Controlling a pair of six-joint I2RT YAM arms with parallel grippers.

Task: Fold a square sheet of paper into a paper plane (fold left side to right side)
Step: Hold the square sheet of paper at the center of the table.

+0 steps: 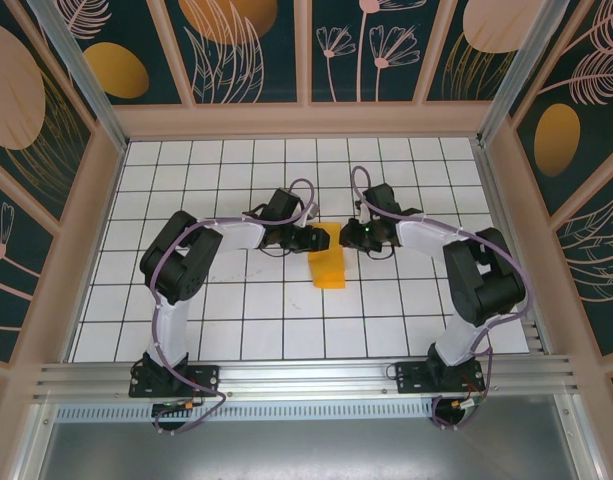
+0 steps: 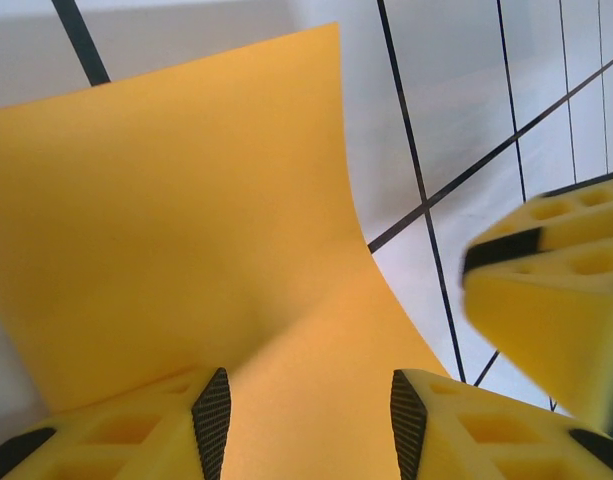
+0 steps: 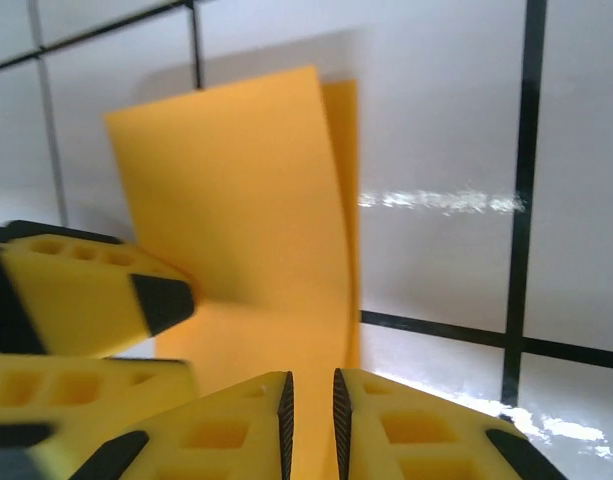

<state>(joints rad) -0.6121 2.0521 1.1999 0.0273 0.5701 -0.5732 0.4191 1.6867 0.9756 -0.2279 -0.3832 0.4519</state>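
The square sheet of paper (image 1: 329, 268) lies folded over on itself as a narrow orange-yellow strip at the middle of the white grid table. In the left wrist view its top layer (image 2: 186, 200) curves upward. My left gripper (image 1: 319, 240) is at the strip's far left corner, open, with the paper (image 2: 308, 330) showing in the wide gap of the gripper (image 2: 308, 415). My right gripper (image 1: 346, 237) is at the far right corner. Its jaws (image 3: 312, 415) stand a narrow gap apart over the paper (image 3: 236, 180), gripping nothing. The left fingers (image 3: 86, 300) show beside it.
The white grid table (image 1: 236, 320) is walled by wooden frames with painted leaf panels (image 1: 246, 50). An aluminium rail (image 1: 306, 375) carrying both arm bases runs along the near edge. A right finger (image 2: 556, 300) shows close by in the left wrist view.
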